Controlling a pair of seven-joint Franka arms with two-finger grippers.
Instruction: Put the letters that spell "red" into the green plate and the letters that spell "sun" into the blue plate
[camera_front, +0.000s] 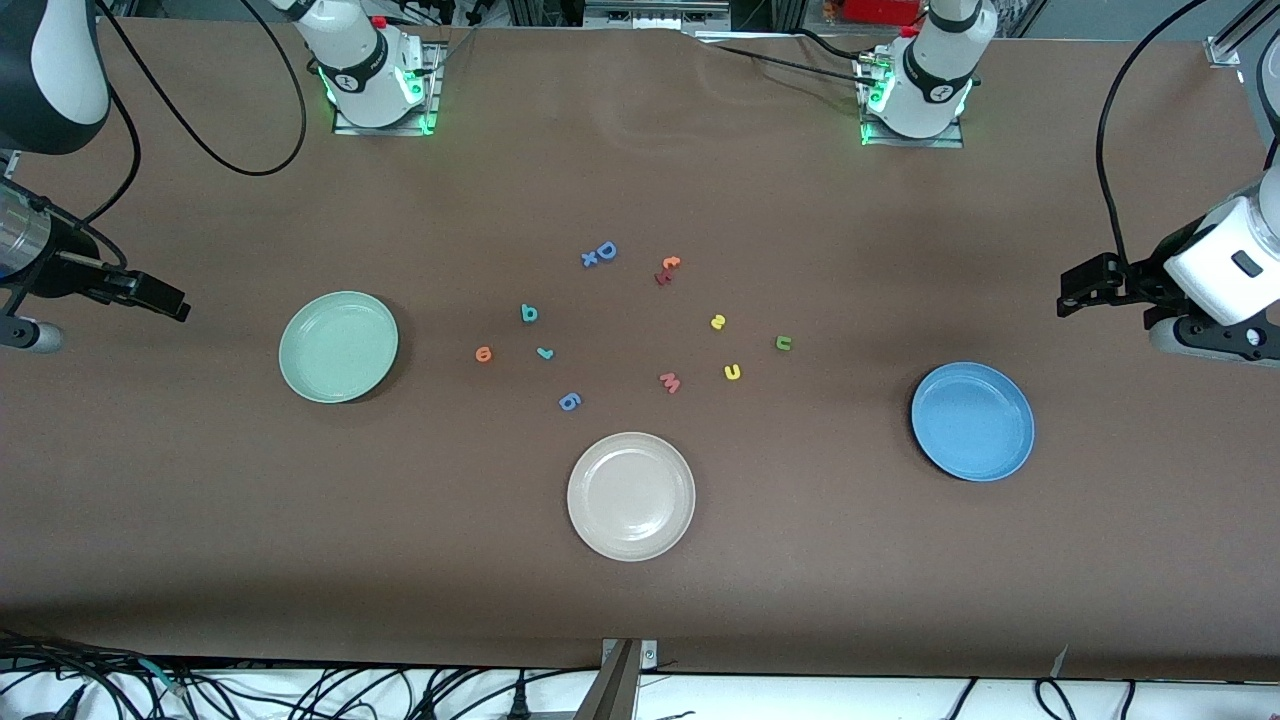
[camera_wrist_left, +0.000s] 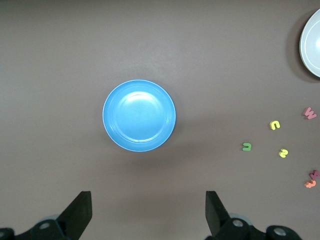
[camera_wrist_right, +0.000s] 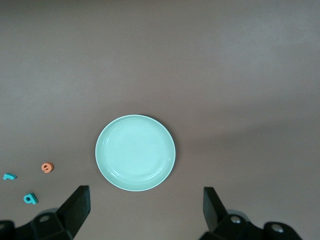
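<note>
Centrally on the desk (camera_front: 640, 620), the cream plate (camera_front: 631, 496) is taken as landmark. Farther from the front camera than it, the teal "d" (camera_front: 529, 314), teal "r" (camera_front: 544, 352) and orange "e" (camera_front: 483, 354) are seen toward the green plate (camera_front: 338, 346); the yellow "s" (camera_front: 717, 322), yellow u/n (camera_front: 732, 372) and green u/n (camera_front: 784, 343) toward the blue plate (camera_front: 972, 421). The front and wrist views show the fingers: the left gripper (camera_wrist_left: 148, 212) is spread above the blue plate, the right gripper (camera_wrist_right: 146, 209) spread above the green plate.
</note>
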